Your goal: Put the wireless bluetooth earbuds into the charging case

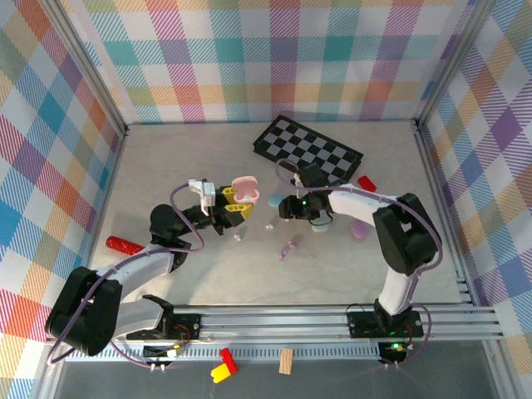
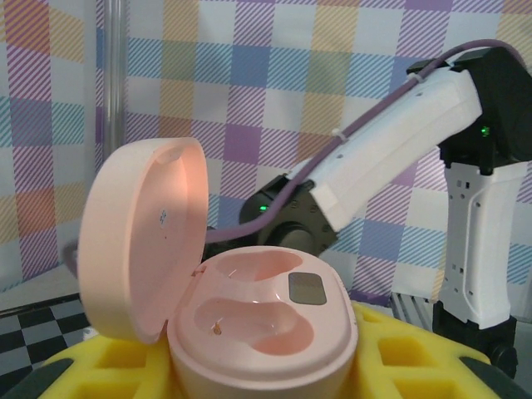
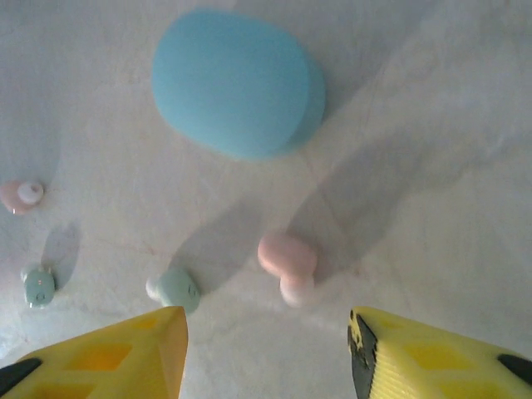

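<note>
My left gripper is shut on a pink charging case, holding it off the table between yellow fingers. Its lid stands open and both wells are empty. In the right wrist view, a pink earbud lies on the table just ahead of my right gripper. That gripper is open with nothing between its fingers. A pale green earbud lies by its left finger. Another green earbud and a pink one lie further left. From above, the right gripper hovers mid-table.
A closed blue case lies beyond the pink earbud and shows as a blue case from above. A black checkerboard lies at the back. Red objects sit left and right. A purple case rests near the right arm.
</note>
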